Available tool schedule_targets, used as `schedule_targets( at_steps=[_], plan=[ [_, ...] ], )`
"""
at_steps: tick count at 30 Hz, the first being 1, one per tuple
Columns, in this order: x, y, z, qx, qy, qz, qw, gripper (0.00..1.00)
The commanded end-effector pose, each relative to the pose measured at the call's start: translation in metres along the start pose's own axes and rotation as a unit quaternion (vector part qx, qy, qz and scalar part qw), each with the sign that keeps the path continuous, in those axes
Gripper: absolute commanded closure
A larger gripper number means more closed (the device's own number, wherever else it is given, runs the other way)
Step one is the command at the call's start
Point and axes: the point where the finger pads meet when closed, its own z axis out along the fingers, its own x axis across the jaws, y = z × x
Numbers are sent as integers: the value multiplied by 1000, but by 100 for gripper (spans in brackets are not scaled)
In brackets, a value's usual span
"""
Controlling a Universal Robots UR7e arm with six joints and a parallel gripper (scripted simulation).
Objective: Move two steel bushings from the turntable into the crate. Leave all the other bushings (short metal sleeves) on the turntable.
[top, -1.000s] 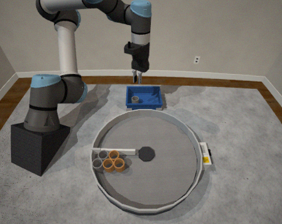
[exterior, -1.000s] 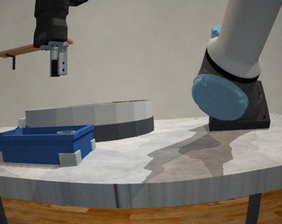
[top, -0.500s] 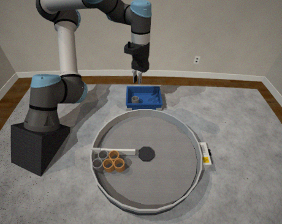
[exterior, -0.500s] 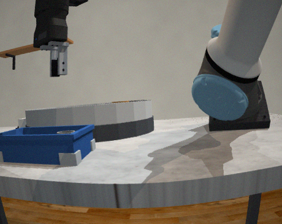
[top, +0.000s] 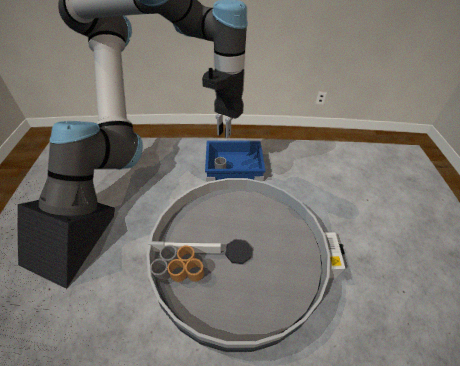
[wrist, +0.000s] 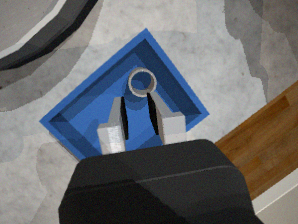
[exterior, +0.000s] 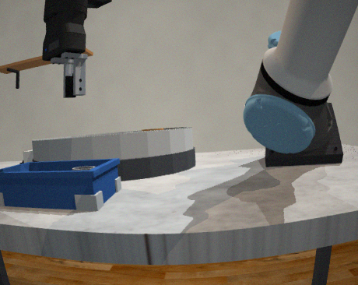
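On the turntable, at its left edge under a white sweeper bar, stand two grey steel bushings touching three orange bushings. Further right and behind it, the blue crate holds one steel bushing upright; from the side only its rim clears the crate wall. High above the crate hangs the gripper, its fingers part-spread with nothing between them. The arm's upper links are cut off in the exterior view
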Motion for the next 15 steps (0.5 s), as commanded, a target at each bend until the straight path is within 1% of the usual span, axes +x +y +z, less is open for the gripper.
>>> schedule_targets(
  at_steps=[1, 6, 7, 11, 15],
  plan=[
    [0, 0, 0, 0, 0, 0, 1000, 53],
    [0, 0, 0, 0, 0, 0, 1000, 53],
    [-2, -10, 0, 0, 0, -8, 1000, 55],
    [-9, -52, 2, 0, 0, -38, 999, 55],
    [-9, -52, 2, 0, 0, -38, 999, 55]
  ],
)
